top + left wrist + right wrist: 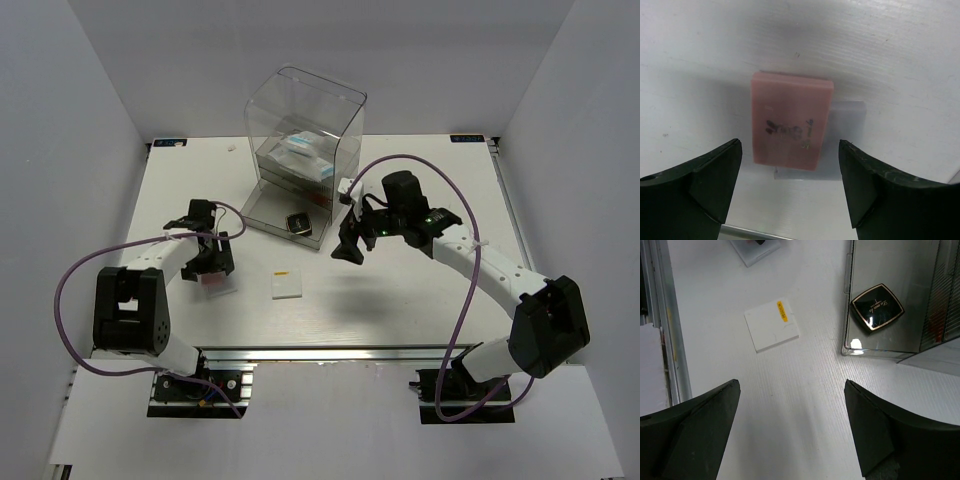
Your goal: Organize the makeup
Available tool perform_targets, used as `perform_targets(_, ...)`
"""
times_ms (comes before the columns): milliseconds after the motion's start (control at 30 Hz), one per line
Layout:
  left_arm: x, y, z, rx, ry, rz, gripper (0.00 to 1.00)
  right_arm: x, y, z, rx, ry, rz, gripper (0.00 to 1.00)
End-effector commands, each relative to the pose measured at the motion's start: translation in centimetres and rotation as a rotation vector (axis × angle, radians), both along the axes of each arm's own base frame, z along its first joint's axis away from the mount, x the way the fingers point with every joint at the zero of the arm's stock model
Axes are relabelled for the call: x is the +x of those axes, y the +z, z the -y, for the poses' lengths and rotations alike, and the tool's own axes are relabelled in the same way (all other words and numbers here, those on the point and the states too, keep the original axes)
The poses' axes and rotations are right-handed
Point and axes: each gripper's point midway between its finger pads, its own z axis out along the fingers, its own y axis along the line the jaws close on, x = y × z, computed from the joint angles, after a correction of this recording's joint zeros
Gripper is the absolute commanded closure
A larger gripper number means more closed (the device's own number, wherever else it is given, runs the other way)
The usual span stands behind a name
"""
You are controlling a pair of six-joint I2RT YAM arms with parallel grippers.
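Both spread: left pincer (pixel 790 143) over pink pad (pixel 791 117); right pincer (pixel 791 385) aloft.

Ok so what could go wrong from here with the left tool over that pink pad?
1. The pink pad lies flat and thin below the open left tool, which may scrape the table or slide over the pad.
2. It rests on a clear sheet, which could slip or come along.
3. The right tool hangs near the pulled-out clear drawer and might bump it.
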Motion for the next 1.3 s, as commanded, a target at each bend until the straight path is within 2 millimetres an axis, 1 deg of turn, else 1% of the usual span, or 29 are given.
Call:
perform_targets(0, 0.8, -0.3, 0.3, -0.033, -0.017, 0.033, 0.13, 0.1, 1.6, -0.3, 0.042, 0.013, 0.024, 0.11)
perform_targets(67, 0.8, -0.5, 0.4, -0.043, -0.021, 0.032, 0.18, 0.1, 1.7, -0.3, 0.043, 0.011, 0.025, 0.11)
perform_targets(267, 0.8, -0.7, 0.4, -0.058, -0.015, 0.034, 0.26, 0.3, 1.8, -0.1, 0.045, 0.004, 0.02, 0.11)
perform_targets(333, 0.8, -0.7, 0.4, -0.066, -0.015, 0.035, 0.31, 0.4, 1.9, 0.0, 0.047, 0.002, 0.021, 0.11)
perform_targets(367, 0.8, -0.7, 0.4, -0.069, -0.014, 0.035, 0.34, 0.5, 1.9, 0.0, 0.048, 0.001, 0.022, 0.11)
perform_targets(400, 0.8, -0.7, 0.3, -0.072, -0.011, 0.038, 0.4, 0.5, 2.0, 0.1, 0.048, -0.001, 0.024, 0.11)
perform_targets(467, 0.8, -0.6, 0.4, -0.081, -0.006, 0.04, 0.47, 0.5, 2.0, 0.1, 0.049, 0.001, 0.023, 0.11)
perform_targets(500, 0.9, -0.5, 0.3, -0.083, -0.001, 0.046, 0.55, 0.5, 2.0, 0.1, 0.05, -0.001, 0.023, 0.11)
perform_targets(567, 1.0, -0.1, 0.5, -0.098, 0.009, 0.06, 0.59, 0.4, 2.1, 0.1, 0.05, 0.002, 0.022, 0.11)
perform_targets(633, 1.7, 1.0, 1.0, -0.123, 0.013, 0.105, 0.64, 0.4, 2.2, 0.2, 0.051, -0.001, 0.024, 0.11)
perform_targets(700, 2.7, 2.6, 1.8, -0.174, 0.023, 0.165, 0.66, 0.4, 2.2, 0.4, 0.051, -0.003, 0.024, 0.11)
perform_targets(733, 3.4, 4.3, 2.2, -0.199, 0.021, 0.225, 0.68, 0.3, 2.3, 0.4, 0.053, -0.003, 0.026, 0.11)
perform_targets(767, 4.1, 5.6, 3.3, -0.263, 0.023, 0.267, 0.69, 0.4, 2.3, 0.5, 0.053, -0.007, 0.028, 0.11)
perform_targets(800, 4.7, 6.9, 3.9, -0.297, 0.021, 0.311, 0.69, 0.4, 2.2, 0.6, 0.051, -0.009, 0.026, 0.11)
perform_targets(833, 6.0, 9.5, 4.5, -0.338, 0.014, 0.41, 0.7, 0.3, 2.3, 0.5, 0.053, -0.007, 0.025, 0.11)
perform_targets(867, 6.7, 10.9, 5.2, -0.387, 0.029, 0.455, 0.7, 0.4, 2.3, 0.6, 0.053, -0.01, 0.025, 0.11)
perform_targets(900, 7.8, 12.9, 6.2, -0.434, 0.004, 0.513, 0.7, 0.2, 2.2, 0.6, 0.052, -0.008, 0.021, 0.11)
perform_targets(1000, 9.3, 15.0, 8.2, -0.53, 0.005, 0.57, 0.7, 0.1, 2.1, 0.7, 0.055, -0.009, 0.014, 0.11)
perform_targets(1033, 10.5, 16.4, 8.7, -0.556, -0.002, 0.616, 0.7, 0.1, 2.2, 0.7, 0.056, -0.008, 0.015, 0.11)
perform_targets(1067, 11.3, 16.0, 9.3, -0.582, 0.011, 0.602, 0.7, 0.1, 2.2, 0.7, 0.059, -0.009, 0.015, 0.11)
perform_targets(1100, 12.3, 17.4, 10.4, -0.596, -0.016, 0.625, 0.7, 0.0, 2.3, 0.7, 0.061, -0.008, 0.016, 0.11)
perform_targets(1133, 12.5, 16.1, 11.0, -0.591, -0.018, 0.589, 0.7, 0.0, 2.2, 0.7, 0.061, -0.009, 0.013, 0.11)
perform_targets(1167, 13.7, 17.5, 11.7, -0.591, -0.037, 0.615, 0.69, 0.0, 2.3, 0.7, 0.062, -0.009, 0.014, 0.11)
perform_targets(1200, 14.5, 16.0, 13.0, -0.587, -0.051, 0.571, 0.69, -0.1, 2.4, 0.7, 0.064, -0.009, 0.014, 0.11)
perform_targets(1233, 15.2, 15.8, 13.4, -0.575, -0.053, 0.564, 0.69, -0.2, 2.4, 0.7, 0.065, -0.01, 0.014, 0.11)
perform_targets(1267, 16.3, 16.8, 14.0, -0.576, -0.064, 0.584, 0.69, -0.2, 2.5, 0.8, 0.068, -0.009, 0.017, 0.11)
